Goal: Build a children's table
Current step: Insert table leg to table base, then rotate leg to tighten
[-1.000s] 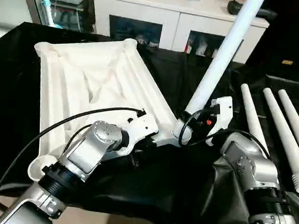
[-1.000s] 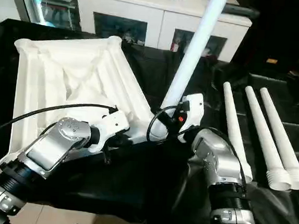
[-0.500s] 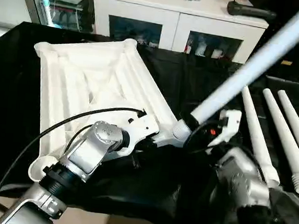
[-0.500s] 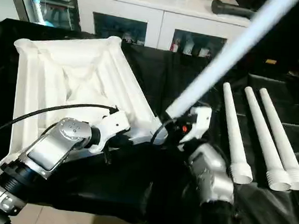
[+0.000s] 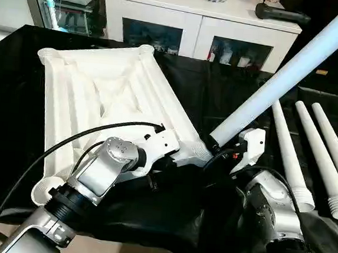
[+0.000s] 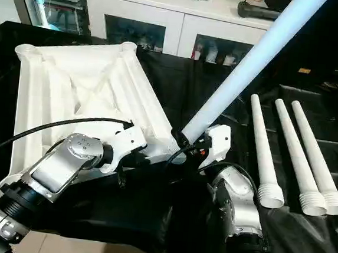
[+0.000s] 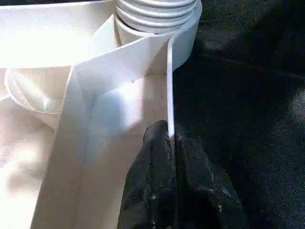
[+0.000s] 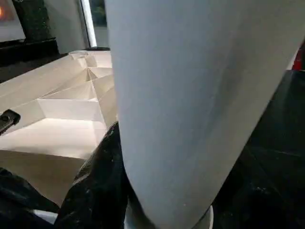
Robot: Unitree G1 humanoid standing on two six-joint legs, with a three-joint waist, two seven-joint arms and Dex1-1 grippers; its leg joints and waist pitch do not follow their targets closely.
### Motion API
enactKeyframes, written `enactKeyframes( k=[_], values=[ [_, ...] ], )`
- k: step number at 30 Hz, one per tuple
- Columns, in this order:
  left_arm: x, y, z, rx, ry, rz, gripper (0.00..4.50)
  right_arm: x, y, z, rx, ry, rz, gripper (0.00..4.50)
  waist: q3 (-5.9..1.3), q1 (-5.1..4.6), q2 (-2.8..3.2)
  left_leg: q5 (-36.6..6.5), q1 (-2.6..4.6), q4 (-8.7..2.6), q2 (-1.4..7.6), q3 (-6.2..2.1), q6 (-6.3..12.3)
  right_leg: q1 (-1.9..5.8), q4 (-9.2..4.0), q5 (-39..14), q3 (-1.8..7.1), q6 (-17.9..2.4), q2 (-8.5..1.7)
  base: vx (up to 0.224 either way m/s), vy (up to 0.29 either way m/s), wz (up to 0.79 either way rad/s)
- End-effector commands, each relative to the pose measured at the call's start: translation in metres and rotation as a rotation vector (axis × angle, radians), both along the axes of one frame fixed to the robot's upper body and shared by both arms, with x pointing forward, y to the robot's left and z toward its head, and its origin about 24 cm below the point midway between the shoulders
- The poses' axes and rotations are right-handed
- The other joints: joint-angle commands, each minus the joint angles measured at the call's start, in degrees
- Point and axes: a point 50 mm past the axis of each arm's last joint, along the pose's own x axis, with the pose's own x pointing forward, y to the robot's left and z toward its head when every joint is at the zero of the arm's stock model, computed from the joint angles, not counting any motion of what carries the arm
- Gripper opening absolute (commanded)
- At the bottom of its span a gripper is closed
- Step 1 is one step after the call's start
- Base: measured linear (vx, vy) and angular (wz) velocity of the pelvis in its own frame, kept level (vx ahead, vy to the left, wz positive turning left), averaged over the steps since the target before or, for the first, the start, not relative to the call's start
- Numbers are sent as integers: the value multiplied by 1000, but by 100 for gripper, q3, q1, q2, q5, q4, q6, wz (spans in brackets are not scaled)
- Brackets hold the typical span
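Head views: tabletop underside-up on black-covered table; leg tilted, base at near corner socket; three spare legs lying right | Left wrist: left fingers pinched shut on tabletop rim | Right wrist: right fingers half-open, clasping leg just above socket

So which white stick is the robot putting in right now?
Find the big white tabletop lying upside down on the black cloth. At its near right corner, one leg rises slanting from the socket, held by the right tool. The other three legs lie flat, side by side, to the right.
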Motion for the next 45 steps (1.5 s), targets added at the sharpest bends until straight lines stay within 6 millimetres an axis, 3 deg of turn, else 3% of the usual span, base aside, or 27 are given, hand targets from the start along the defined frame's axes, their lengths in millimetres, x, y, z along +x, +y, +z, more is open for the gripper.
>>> enactKeyframes(
  k=[1, 4, 9, 12, 13, 16, 19, 26, 27, 34, 45],
  values=[
    [3, 5, -5, 16, -8, 64, 0, -18, 10, -37, -78, 192, 86, 186, -207, -50, -19, -2606, 190, -603, 551, -376, -338, -40, -532, -2528, 275, -800, -423, 0, 0, 0],
    [4, 5, -5, 17, -7, 63, 0, -16, 14, -39, -116, 267, 140, 186, -205, -60, -5, -2632, 190, -617, 552, -378, -365, -33, -524, -2442, 272, -823, -410, 0, 0, 0],
    [4, 5, -5, 19, -6, 60, 0, -10, 14, -36, -110, 340, 186, 186, -205, -85, -29, -2905, 209, -613, 549, -398, -442, -56, -559, -2748, 271, -746, -429, 0, 0, 0],
    [5, 5, -5, 20, -7, 60, 0, -4, 12, -32, -93, 373, 190, 186, -218, -101, -37, -2917, 206, -630, 553, -420, -478, -38, -556, -2738, 255, -718, -424, 0, 0, 0],
    [5, 6, -5, 22, -7, 61, 0, -1, 10, -30, -86, 394, 192, 186, -209, -105, -30, -3012, 227, -625, 553, -411, -511, -76, -566, -2747, 261, -728, -421, 0, 0, 0],
    [6, 6, -4, 24, -10, 65, 0, 6, 4, -26, -96, 435, 195, 186, -206, -130, -40, -3084, 218, -623, 546, -421, -540, -73, -569, -2840, 253, -726, -428, 0, 0, 0],
    [6, 6, -4, 23, -11, 68, 0, 7, 2, -28, -88, 478, 188, 186, -212, -149, -74, -3159, 237, -599, 544, -425, -528, -94, -603, -3077, 255, -676, -450, 0, 0, 0],
    [6, 6, -4, 24, -17, 58, 0, -3, 1, -42, -155, 576, 233, 186, -215, -145, -55, -3150, 237, -611, 550, -427, -560, -116, -598, -3044, 260, -646, -440, 0, 0, 0],
    [6, 6, -4, 24, -17, 58, 0, -3, 2, -42, -156, 577, 233, 186, -219, -137, -34, -3167, 245, -611, 550, -429, -576, -119, -597, -3023, 262, -651, -441, 0, 0, 0],
    [7, 6, -3, 28, -24, 50, 0, 7, -1, -27, -158, 549, 274, 186, -230, -123, -60, -3229, 250, -607, 550, -426, -593, -122, -595, -2953, 263, -666, -443, 0, 0, 0],
    [8, 8, -3, 26, -24, 60, 0, -1, 0, -39, -185, 568, 266, 186, -213, -99, -64, -3234, 241, -619, 555, -435, -587, -123, -608, -3072, 264, -616, -451, 0, 0, 0]
  ],
)
